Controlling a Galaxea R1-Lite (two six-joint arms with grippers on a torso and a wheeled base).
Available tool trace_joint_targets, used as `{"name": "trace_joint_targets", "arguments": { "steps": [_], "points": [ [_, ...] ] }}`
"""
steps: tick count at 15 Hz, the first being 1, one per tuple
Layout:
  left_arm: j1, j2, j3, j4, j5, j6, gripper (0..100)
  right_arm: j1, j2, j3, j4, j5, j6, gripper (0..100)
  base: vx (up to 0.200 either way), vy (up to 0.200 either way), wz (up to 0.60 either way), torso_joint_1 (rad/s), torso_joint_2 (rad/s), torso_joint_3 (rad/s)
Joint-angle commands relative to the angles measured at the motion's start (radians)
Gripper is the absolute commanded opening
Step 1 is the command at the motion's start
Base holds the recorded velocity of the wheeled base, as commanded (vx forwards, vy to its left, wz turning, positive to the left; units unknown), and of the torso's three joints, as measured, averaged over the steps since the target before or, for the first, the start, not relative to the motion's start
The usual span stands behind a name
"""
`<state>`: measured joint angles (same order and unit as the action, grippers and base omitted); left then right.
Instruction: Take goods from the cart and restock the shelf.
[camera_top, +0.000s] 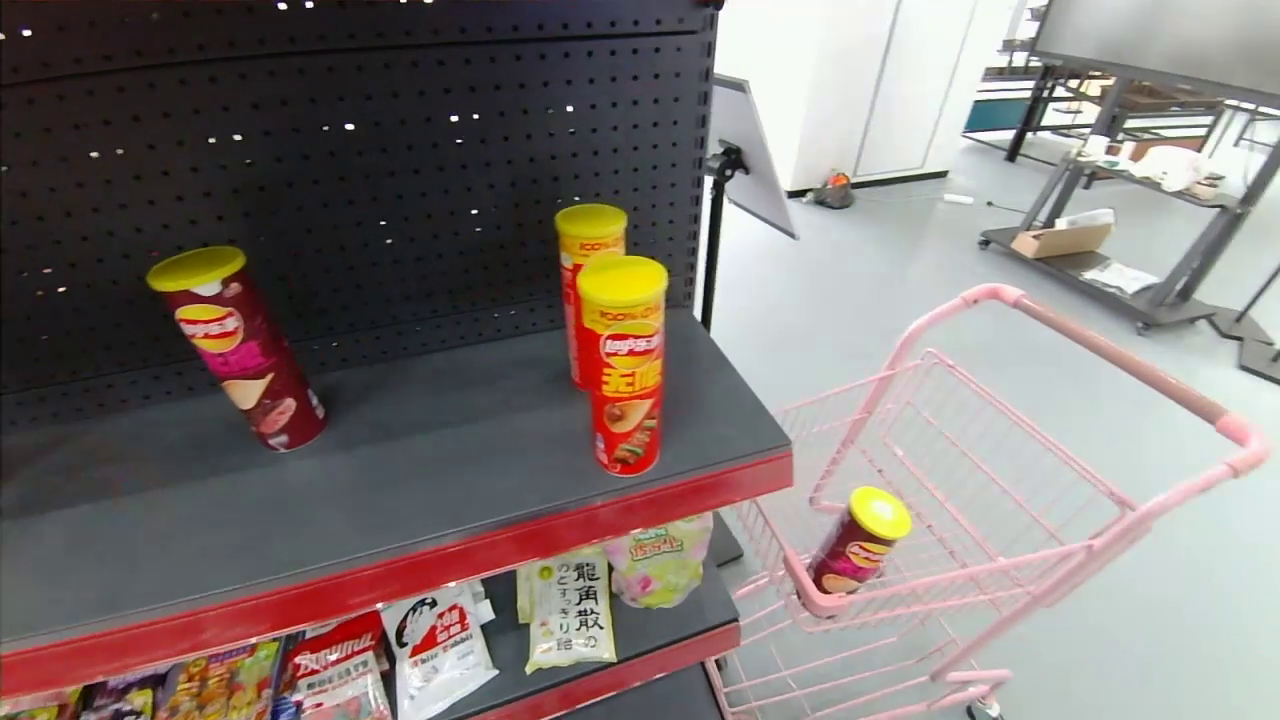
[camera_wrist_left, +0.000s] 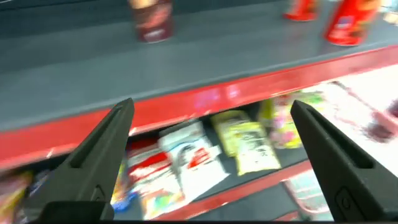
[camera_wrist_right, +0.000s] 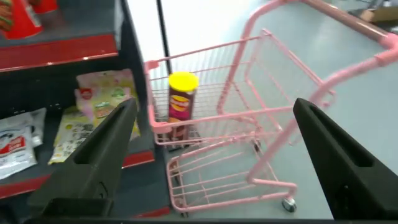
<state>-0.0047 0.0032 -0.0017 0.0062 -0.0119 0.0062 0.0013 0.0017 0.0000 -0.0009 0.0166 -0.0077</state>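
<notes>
Lower-shelf packets (camera_top: 440, 640) are cut off; pink cart (camera_top: 1100, 351) holds one maroon can (camera_top: 860, 540), base hidden behind its rim; left gripper (camera_wrist_left: 211, 104) and right gripper (camera_wrist_right: 216, 102) gape wide, empty.

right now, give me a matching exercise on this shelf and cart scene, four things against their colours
Things:
1 cart
2 can lids
3 top shelf's front edge
4 pegboard

Colours:
a black
b pink
c red
d yellow

Pairs: 1-b; 2-d; 3-c; 4-a
</notes>
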Motion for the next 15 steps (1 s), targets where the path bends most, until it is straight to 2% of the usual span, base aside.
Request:
{"name": "trace_joint_targets", "arguments": {
  "steps": [1, 6, 15],
  "points": [
    [0.0, 0.001, 0.0, 0.0, 0.001, 0.0, 100, 0.0, 0.0, 0.0, -0.001, 0.0, 0.002, 100, 0.0, 0.0, 0.0, 0.0, 0.0, 0.0],
    [0.0, 0.001, 0.0, 0.0, 0.001, 0.0, 100, 0.0, 0.0, 0.0, -0.001, -0.001, 0.003, 100, 0.0, 0.0, 0.0, 0.0, 0.0, 0.0],
    [0.0, 0.001, 0.0, 0.0, 0.001, -0.003, 100, 0.0, 0.0, 0.0, -0.001, -0.001, 0.003, 100, 0.0, 0.0, 0.0, -0.136, 0.33, 0.194]
  ]
}}
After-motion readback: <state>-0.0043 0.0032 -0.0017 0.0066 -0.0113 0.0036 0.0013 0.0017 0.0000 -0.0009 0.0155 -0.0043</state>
